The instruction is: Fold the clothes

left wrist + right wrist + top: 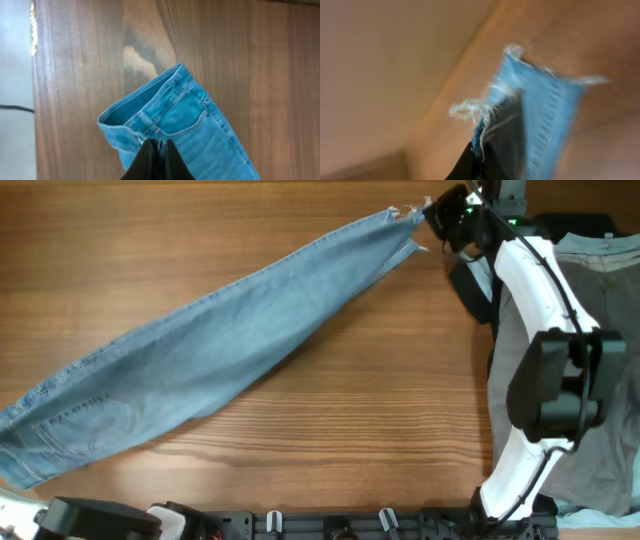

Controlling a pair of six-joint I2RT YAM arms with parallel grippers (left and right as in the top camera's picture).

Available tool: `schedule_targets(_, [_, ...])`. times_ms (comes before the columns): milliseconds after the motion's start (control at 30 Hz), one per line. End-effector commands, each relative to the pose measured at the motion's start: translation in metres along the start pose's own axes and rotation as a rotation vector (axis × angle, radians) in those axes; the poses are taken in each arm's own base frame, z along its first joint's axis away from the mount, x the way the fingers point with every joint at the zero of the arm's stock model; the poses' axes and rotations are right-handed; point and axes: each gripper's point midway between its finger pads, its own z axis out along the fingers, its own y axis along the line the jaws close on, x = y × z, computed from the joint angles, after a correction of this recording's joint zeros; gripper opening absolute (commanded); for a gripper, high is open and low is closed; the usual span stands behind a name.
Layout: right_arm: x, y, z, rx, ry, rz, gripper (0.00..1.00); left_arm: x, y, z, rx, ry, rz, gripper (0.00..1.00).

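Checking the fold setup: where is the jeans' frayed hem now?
Overhead view: the jeans run diagonally, their frayed hem at the far right, in the right end effector, next to the grey garment.

The light-blue jeans [230, 330] lie stretched flat on the tabletop [330, 440] in one long diagonal band. Waistband [135, 102] near left, frayed hems [400, 225] far right — legs stacked together.

Overhead cam straight down over table [350, 430]; wrist cams close-up: L jeans [200, 130] waistband [135, 102], R hem [545, 90].
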Motion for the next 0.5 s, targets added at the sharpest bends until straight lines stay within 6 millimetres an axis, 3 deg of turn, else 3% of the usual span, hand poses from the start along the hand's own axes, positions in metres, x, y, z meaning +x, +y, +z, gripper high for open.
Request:
schedule_targets(0, [-0.005, -0.013, 0.027, 0.002, -0.011, 0.108, 0.04, -0.010, -0.016, 0.012, 0.063, 0.005, -0.009, 0.04])
schedule_targets(133, [-0.003, -0.026, 0.045, 0.006, -0.006, 0.105, 0.04, -0.006, -0.018, 0.034, 0.067, 0.054, -0.011, 0.04])
schedule_targets(267, [-0.003, -0.030, 0.050, 0.008, -0.006, 0.098, 0.04, -0.005, -0.018, 0.048, 0.058, 0.077, -0.012, 0.04])
schedule_targets(300, [-0.003, -0.028, 0.051, 0.001, -0.008, 0.093, 0.11, -0.005, -0.018, 0.050, 0.061, 0.082, -0.012, 0.04])
schedule_targets(367, [-0.006, -0.010, 0.051, -0.073, -0.013, -0.038, 0.68, -0.005, -0.024, 0.050, 0.092, 0.084, -0.012, 0.04])
schedule_targets(400, [-0.003, 0.000, 0.049, -0.122, 0.004, -0.146, 0.84, -0.006, -0.027, 0.050, 0.107, 0.085, -0.012, 0.04])
schedule_targets(467, [0.007, 0.007, 0.045, -0.167, 0.052, -0.323, 0.97, -0.005, -0.030, 0.049, 0.124, 0.087, -0.012, 0.04])
